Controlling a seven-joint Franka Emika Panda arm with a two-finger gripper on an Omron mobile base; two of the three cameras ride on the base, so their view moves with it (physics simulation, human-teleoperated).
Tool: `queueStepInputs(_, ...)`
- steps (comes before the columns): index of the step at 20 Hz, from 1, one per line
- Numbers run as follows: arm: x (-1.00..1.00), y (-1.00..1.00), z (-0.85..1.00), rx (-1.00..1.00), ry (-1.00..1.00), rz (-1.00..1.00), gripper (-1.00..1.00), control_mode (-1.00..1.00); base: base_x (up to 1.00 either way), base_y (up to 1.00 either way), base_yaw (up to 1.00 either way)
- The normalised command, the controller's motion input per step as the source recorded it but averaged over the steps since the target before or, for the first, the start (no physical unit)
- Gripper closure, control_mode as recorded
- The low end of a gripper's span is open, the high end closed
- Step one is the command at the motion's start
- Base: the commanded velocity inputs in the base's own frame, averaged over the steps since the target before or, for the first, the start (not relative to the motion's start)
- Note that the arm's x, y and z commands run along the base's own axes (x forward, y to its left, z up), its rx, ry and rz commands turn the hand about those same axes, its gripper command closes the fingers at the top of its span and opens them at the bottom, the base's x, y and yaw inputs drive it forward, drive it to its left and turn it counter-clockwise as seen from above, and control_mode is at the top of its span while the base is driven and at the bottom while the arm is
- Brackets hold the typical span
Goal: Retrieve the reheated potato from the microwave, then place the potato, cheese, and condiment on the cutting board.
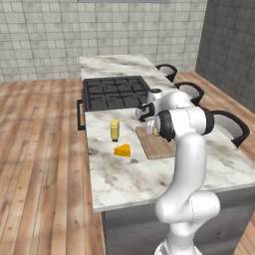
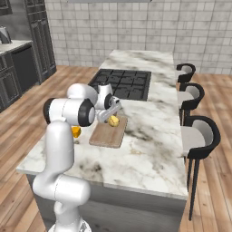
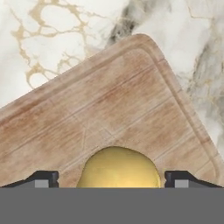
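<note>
- Currently the potato (image 3: 119, 167) rests on the cutting board (image 3: 109, 109), near the board's end closest to the cooktop (image 1: 115, 92).
- Jaws state: the gripper (image 3: 111, 179) is spread, one finger tip on each side of the potato, with a visible gap between each tip and the potato. The potato appears released rather than pinched.
- The cheese (image 1: 122, 150) lies on the marble surface (image 1: 119, 174), off the cutting board, just beside its long edge on the side away from the stools.
- The condiment (image 1: 115, 130) stands upright on the surface, near the cheese and also off the cutting board, toward the cooktop end.
- Progress, as judged: the potato step looks complete; retrieval from the microwave is behind it.
- Remaining: move the cheese and the condiment onto the cutting board. Neither is on it yet.
</note>
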Motion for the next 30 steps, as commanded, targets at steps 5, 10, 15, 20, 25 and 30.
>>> queueStepInputs(5, -0.09, -0.02, 0.03, 0.04, 0.0, 0.0, -1.0, -1.0, 0.0, 0.0, 0.0)
queueStepInputs(10, 0.0, -0.03, 0.16, 0.02, 0.0, 0.0, -1.0, -1.0, 0.0, 0.0, 0.0)
queueStepInputs(15, 0.0, -0.01, 0.32, 0.0, 0.0, 0.0, -1.0, -1.0, 0.0, 0.0, 0.0)
queueStepInputs(20, -0.07, 0.0, 0.39, 0.0, 0.0, 0.0, -1.0, -1.0, 0.0, 0.0, 0.0)
queueStepInputs(25, -0.25, 0.1, 0.33, 0.0, 0.0, -0.02, -1.0, -1.0, 0.0, 0.0, 0.0)
queueStepInputs(30, -0.3, 0.17, 0.28, 0.02, 0.0, -0.08, -1.0, -1.0, 0.0, 0.0, 0.0)
